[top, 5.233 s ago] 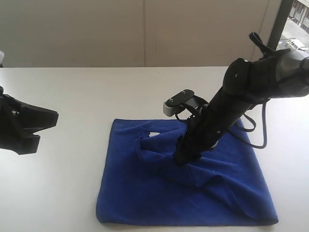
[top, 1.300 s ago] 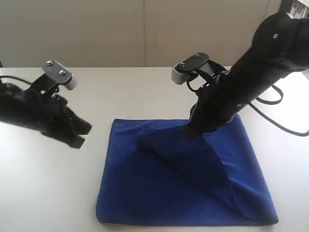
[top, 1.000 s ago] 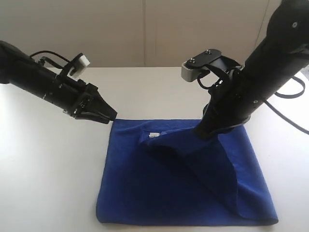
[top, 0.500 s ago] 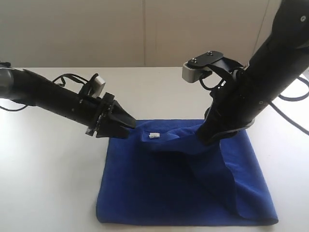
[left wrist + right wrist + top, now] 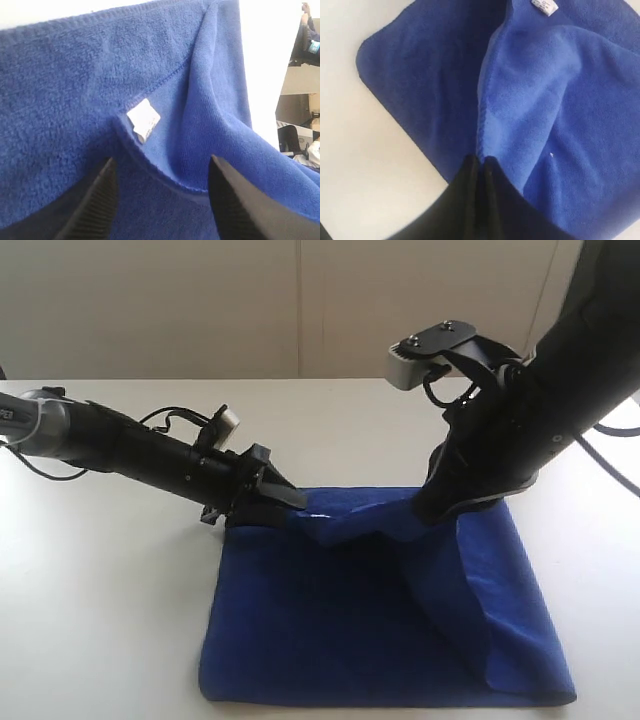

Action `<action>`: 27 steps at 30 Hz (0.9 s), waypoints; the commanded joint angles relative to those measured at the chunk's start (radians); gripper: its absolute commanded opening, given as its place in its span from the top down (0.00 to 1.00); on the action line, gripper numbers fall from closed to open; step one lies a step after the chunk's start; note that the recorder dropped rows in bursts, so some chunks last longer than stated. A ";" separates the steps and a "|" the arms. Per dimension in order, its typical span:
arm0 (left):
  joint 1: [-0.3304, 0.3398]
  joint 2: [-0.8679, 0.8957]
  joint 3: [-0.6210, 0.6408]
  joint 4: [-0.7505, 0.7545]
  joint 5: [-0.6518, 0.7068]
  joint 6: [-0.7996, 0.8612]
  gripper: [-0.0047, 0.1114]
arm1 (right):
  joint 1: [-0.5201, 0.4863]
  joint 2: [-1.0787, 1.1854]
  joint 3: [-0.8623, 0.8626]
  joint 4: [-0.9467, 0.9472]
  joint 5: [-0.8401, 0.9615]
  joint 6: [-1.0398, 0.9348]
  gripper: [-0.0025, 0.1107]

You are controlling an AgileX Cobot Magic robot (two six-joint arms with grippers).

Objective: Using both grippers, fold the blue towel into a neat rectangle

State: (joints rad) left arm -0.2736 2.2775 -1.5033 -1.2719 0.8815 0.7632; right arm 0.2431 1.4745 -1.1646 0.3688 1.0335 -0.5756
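Blue towel [image 5: 330, 640], one; white tag [image 5: 144, 118], one; left fingers [image 5: 95, 205], right fingers [image 5: 470, 185]

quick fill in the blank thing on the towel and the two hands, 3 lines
The right hand is shut on a lifted fold of the ___ towel.
The left hand is ___, not shut, with towel lying between its fingers.
The small tag sewn at the towel's edge is ___.
Missing words: blue, open, white.
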 commanded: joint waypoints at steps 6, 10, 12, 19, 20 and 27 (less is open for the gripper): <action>-0.029 0.038 -0.039 -0.057 -0.018 -0.030 0.45 | -0.003 -0.021 0.003 0.068 0.019 -0.046 0.98; -0.029 0.038 -0.039 -0.043 -0.023 -0.033 0.45 | -0.003 -0.021 0.003 0.105 0.028 -0.075 0.98; -0.029 0.038 -0.039 -0.043 -0.021 -0.037 0.45 | -0.003 -0.021 0.003 0.105 0.030 -0.075 0.98; -0.059 0.039 -0.039 0.001 -0.054 -0.067 0.53 | -0.003 -0.021 0.003 0.105 0.038 -0.075 0.98; -0.065 0.039 -0.039 0.001 -0.063 -0.067 0.56 | -0.003 -0.021 0.003 0.105 0.038 -0.075 0.98; -0.061 0.037 -0.039 0.001 -0.100 -0.072 0.84 | -0.003 -0.021 0.003 0.105 0.041 -0.079 0.98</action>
State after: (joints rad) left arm -0.3374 2.3060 -1.5468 -1.2924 0.8007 0.7037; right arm 0.2431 1.4614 -1.1646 0.4654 1.0673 -0.6378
